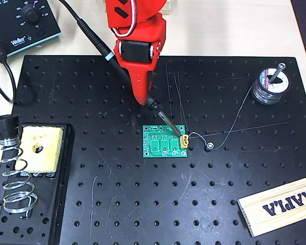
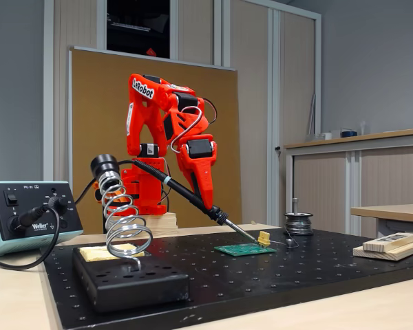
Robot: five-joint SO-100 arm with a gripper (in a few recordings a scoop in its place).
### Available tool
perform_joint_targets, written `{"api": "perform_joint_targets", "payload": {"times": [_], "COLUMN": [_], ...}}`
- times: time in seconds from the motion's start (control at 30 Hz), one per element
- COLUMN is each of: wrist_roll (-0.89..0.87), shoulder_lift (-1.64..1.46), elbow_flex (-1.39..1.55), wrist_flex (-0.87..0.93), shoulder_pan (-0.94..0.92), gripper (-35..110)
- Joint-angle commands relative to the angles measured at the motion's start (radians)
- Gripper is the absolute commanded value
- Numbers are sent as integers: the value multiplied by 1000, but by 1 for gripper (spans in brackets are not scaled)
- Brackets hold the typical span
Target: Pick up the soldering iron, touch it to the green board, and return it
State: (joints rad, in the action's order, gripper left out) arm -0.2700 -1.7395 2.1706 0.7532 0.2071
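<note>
My red gripper point(image 1: 145, 99) point(image 2: 208, 205) is shut on the soldering iron point(image 1: 99, 45) point(image 2: 182, 192), gripping it just behind the black collar. The iron slants down to the right, its cord trailing up toward the station. Its thin metal tip point(image 1: 174, 126) point(image 2: 248, 238) rests on the upper right of the green board point(image 1: 164, 141) point(image 2: 244, 249), next to the small yellow connector point(image 1: 184, 141) point(image 2: 263, 238). The board lies flat in the middle of the black perforated plate point(image 1: 143, 204) point(image 2: 275, 275).
The coiled wire stand point(image 1: 14, 178) point(image 2: 124, 220) and yellow sponge point(image 1: 41, 148) sit on a black base at the left. A Weller station point(image 1: 20, 20) point(image 2: 27, 216) lies beyond it. A solder spool point(image 1: 271, 84) point(image 2: 298, 223) and wooden block point(image 1: 280, 204) point(image 2: 391, 244) are at the right.
</note>
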Motion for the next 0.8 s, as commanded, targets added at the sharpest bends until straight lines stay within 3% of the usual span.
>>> {"api": "perform_joint_targets", "payload": {"times": [0.0, 0.77], "wrist_roll": [-8, -11], "shoulder_lift": [-12, -97], "elbow_flex": [-40, 44], "wrist_flex": [2, 8], "shoulder_pan": [18, 6], "gripper": [0, 0]}}
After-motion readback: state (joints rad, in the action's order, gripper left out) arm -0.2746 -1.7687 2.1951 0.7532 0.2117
